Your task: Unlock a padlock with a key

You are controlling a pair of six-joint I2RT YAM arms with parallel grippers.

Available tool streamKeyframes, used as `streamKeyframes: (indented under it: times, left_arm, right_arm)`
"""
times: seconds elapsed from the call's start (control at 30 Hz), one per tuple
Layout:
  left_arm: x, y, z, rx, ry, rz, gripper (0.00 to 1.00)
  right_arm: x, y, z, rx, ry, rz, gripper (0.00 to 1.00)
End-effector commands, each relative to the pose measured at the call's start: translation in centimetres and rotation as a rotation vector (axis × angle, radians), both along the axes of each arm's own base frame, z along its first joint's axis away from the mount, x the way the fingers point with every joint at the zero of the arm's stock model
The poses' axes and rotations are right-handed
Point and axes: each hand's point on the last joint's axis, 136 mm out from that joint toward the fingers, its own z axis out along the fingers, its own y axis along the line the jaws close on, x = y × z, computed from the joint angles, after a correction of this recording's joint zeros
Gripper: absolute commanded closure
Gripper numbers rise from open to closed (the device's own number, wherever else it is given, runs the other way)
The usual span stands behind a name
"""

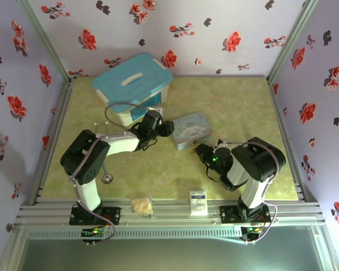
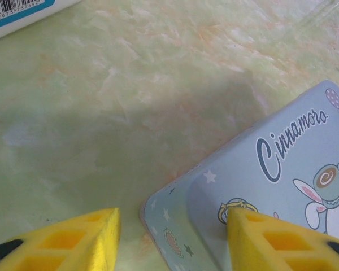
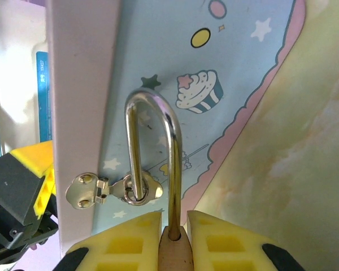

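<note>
- Right gripper (image 3: 174, 223) of mine squeezes the padlock (image 3: 173, 251).
- Its loop (image 3: 170, 127) goes through the clasp (image 3: 116, 189) on the tin (image 3: 237, 62).
- My left gripper (image 2: 174, 217) is half open by the tin's left end.

Left wrist view: dark-blue cursive lettering "Cinnamoro" on the lid of the tin (image 2: 271, 186); a barcode with a row of digits, too clipped to read, on the box (image 2: 22, 14). Top view: blue print, illegible, on a small white card (image 1: 199, 202).
</note>
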Motion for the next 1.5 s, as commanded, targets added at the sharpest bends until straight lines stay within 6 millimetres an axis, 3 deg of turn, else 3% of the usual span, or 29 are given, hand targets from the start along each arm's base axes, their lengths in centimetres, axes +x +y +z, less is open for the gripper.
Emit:
streamKeyframes:
  times: [0.0, 0.1, 0.27, 0.43, 0.57, 0.63, 0.8, 0.97, 1.07, 1.17, 1.27, 1.47]
  left_arm:
    - [-2.6, 5.3, -8.3, 0.256, 0.206, 0.049, 0.49]
    - [-2.5, 5.2, -8.3, 0.253, 0.205, 0.051, 0.49]
    - [-2.5, 5.3, -8.4, 0.240, 0.207, 0.060, 0.49]
    - [-2.5, 5.2, -8.7, 0.233, 0.211, 0.063, 0.49]
    - [-2.4, 4.5, -7.8, 0.193, 0.199, 0.062, 0.49]
    - [-2.4, 4.2, -6.6, 0.164, 0.177, 0.064, 0.48]
    - [-2.7, 2.1, -1.3, 0.073, 0.076, 0.050, 0.41]
    - [-4.3, -3.5, 4.5, 0.061, -0.064, -0.070, 0.29]
    - [-5.9, -7.8, 6.2, 0.081, -0.141, -0.191, 0.23]
    - [-7.2, -10.9, 4.8, 0.184, -0.152, -0.304, 0.20]
    - [-8.1, -12.2, 2.2, 0.288, -0.129, -0.375, 0.20]
    - [-9.7, -11.4, -2.1, 0.432, -0.064, -0.424, 0.19]
  right_arm:
    - [0.2, -1.0, -1.6, -0.084, 0.095, -0.043, 1.00]
    - [-1.6, -1.8, -3.1, -0.205, 0.152, -0.021, 1.00]
    - [-3.4, -5.1, -3.0, -0.312, 0.207, -0.082, 0.98]
    - [-3.8, -5.3, -1.2, -0.381, 0.183, -0.041, 0.95]
    - [-4.2, -4.7, -2.4, -0.371, 0.236, -0.007, 0.95]
    - [-4.2, -4.5, -3.1, -0.309, 0.235, -0.029, 0.97]
    - [-3.8, -4.8, -3.4, -0.268, 0.206, -0.074, 0.98]
    - [-3.6, -5.2, -2.7, -0.308, 0.190, -0.079, 0.98]
    - [-3.6, -5.5, -2.1, -0.319, 0.174, -0.083, 0.98]
    - [-3.8, -5.4, -1.7, -0.339, 0.171, -0.058, 0.98]
    - [-4.0, -4.7, -1.9, -0.327, 0.181, -0.016, 0.99]
    - [-3.4, -4.3, -1.5, -0.199, 0.130, -0.023, 0.99]
